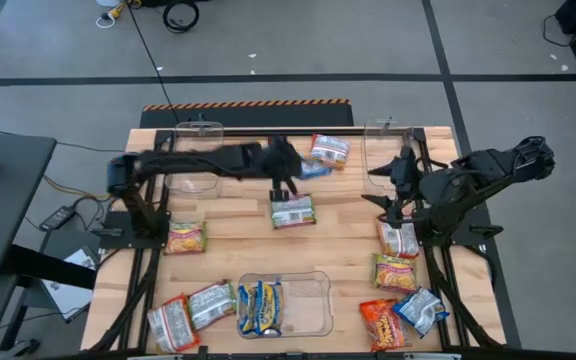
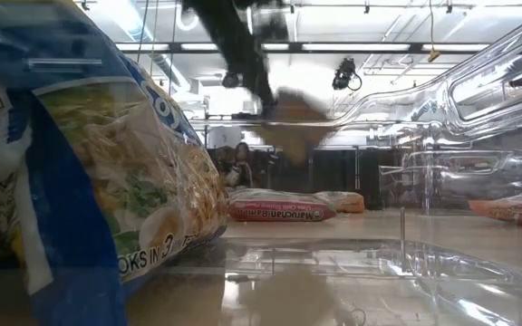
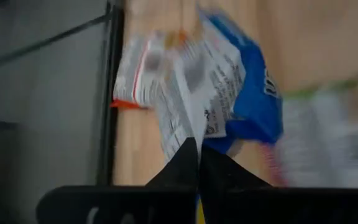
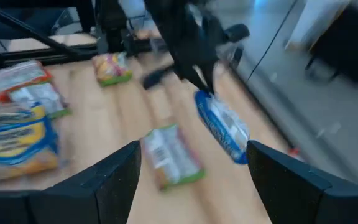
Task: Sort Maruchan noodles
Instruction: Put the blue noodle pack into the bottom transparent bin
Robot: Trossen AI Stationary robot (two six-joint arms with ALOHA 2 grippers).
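wooden table (image 1: 238,235) w/ clear bin (image 1: 313,305) at near edge holding a blue-yellow pkt (image 1: 260,307). left gripper (image 1: 290,183) over table's far middle, fingers clamped on a blue noodle packet (image 4: 222,132) lifted off the wood, green packet (image 1: 293,211) lying just below it. right gripper (image 1: 393,190) hangs wide apart, holding nothing, above right-side pkts (image 1: 397,238).

Even, bright overhead light. Ceiling strip lamps (image 2: 352,47) glare across the low view's upper frame. My left tool (image 3: 199,163) and its surroundings show heavy motion blur.
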